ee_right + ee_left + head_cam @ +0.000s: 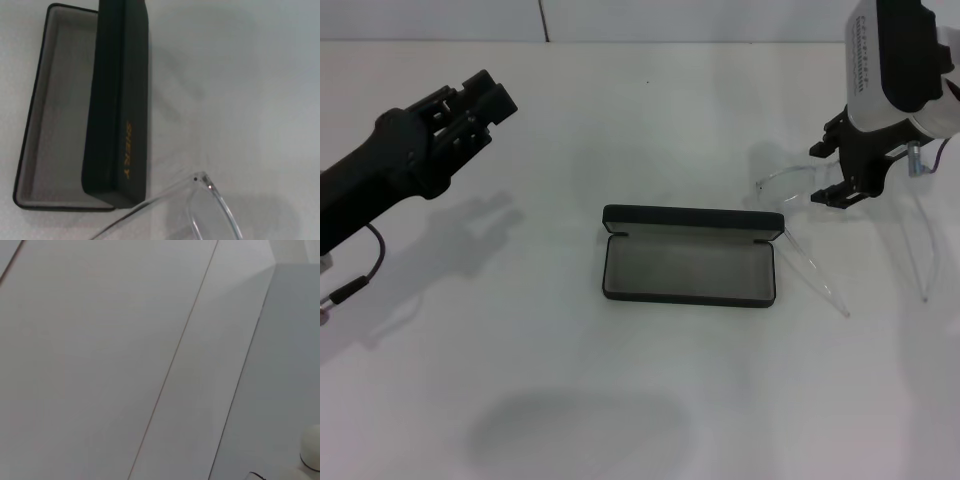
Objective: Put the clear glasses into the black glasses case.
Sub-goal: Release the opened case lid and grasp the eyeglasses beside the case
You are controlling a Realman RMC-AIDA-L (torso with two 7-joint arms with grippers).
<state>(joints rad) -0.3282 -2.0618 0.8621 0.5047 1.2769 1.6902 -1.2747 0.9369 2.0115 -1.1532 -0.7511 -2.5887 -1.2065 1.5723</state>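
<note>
Left gripper [490,95] raised over bare table [620,130], well left of case; fingers partly open, nothing held. Case [688,267] open at centre, lid upright, grey lining showing. Glasses [790,185] just right of case, arms spread; lens front partly hidden behind right gripper [852,190]. Its fingers straddle the frame; grip state unclear.
</note>
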